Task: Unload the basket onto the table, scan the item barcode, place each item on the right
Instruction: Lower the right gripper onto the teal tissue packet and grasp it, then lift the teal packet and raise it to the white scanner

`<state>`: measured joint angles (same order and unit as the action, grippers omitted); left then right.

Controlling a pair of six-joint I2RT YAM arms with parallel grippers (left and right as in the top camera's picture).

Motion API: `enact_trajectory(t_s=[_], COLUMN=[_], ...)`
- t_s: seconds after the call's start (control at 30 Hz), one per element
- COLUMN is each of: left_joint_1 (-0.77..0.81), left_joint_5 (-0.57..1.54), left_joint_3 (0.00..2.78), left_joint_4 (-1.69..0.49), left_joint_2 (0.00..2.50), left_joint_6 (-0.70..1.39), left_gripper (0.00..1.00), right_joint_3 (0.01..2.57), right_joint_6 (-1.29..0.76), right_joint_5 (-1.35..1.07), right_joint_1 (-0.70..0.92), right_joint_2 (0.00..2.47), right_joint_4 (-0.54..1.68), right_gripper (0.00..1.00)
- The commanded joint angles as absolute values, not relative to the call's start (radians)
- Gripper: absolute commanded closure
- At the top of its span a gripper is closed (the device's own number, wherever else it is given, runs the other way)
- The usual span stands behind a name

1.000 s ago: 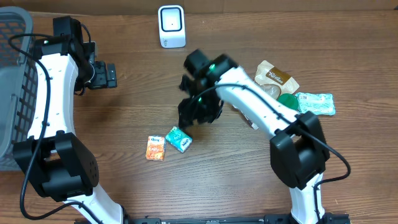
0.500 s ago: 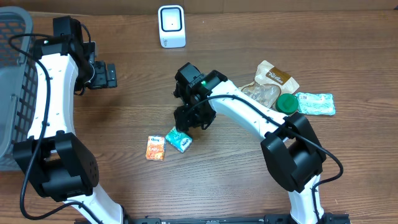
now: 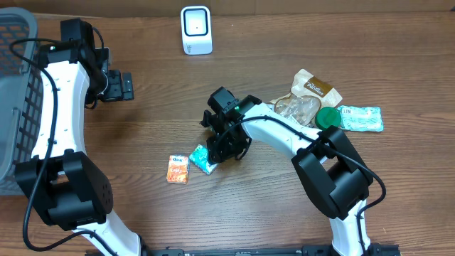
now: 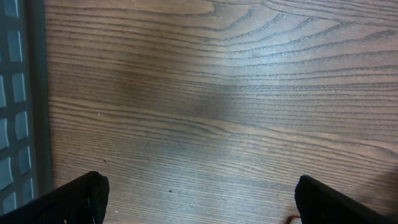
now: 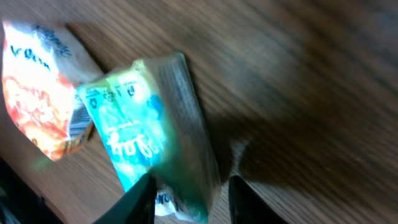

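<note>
Brown wood-grain counter (image 3: 149, 206) carries everything. A grey plastic mesh basket (image 3: 15, 85) sits at its left edge, cut off by the frame. The overhead view shows its grid walls and part of its smooth floor, and the left wrist view catches a strip of the same grid.

The left tool (image 3: 128, 86) hangs over bare wood just right of the basket. Its fingers (image 4: 81, 199) are spread wide in the left wrist view.

The right tool (image 3: 226, 146) is down at mid-counter over the teal foil packet (image 3: 201, 159). From overhead the tool hides the packet's right end. The right wrist view shows that end lying between the two fingers (image 5: 142, 198). Whether they press it or only flank it cannot be told.

A white box scanner with a dark window (image 3: 195, 30) stands at the far edge, well apart from the packet.

On the right lie a cream paper pouch with a brown label (image 3: 313, 89), a clear plastic bag (image 3: 298, 107), a round green lid (image 3: 328, 117) and a teal-and-white wrapper (image 3: 360, 118), all close together. Their print is too small to read.

An orange snack sachet (image 3: 178, 169) lies just left of the teal foil packet. Up close, the teal one bears white script and the orange one blue letters, both blurred beyond reading.
</note>
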<state>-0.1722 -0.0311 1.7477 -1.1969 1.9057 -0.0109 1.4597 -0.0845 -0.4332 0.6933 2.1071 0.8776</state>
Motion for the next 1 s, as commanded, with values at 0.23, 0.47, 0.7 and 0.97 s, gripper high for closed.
enact_trajectory(t_s=[0.23,0.47,0.7,0.97], left_joint_1=[-0.176,-0.176,-0.176,-0.176], left_joint_5=[-0.033,-0.033,-0.033,-0.033], left_joint_3=[1.765,1.765,1.765,1.765], left_joint_4=[-1.196,-1.196,-1.196,-1.196], left_joint_2=[1.896,1.896,1.896,1.896], left_joint_6=[-0.023,-0.023,-0.023,-0.023], left_gripper=[0.0,0.0,0.0,0.01], right_joint_3=[1.428,1.49,1.501,1.501], right_joint_6=[-0.135,-0.148,-0.125,-0.127], right_joint_5=[-0.478,-0.723,-1.036,-1.531], right_joint_1=[0.69,0.68,0.584,0.43], right_joint_2=[2.111,2.071,1.936,1.896], right_joint_4=[0.842,0.911,0.881,0.788], right_gripper=[0.96,0.96,0.96,0.96])
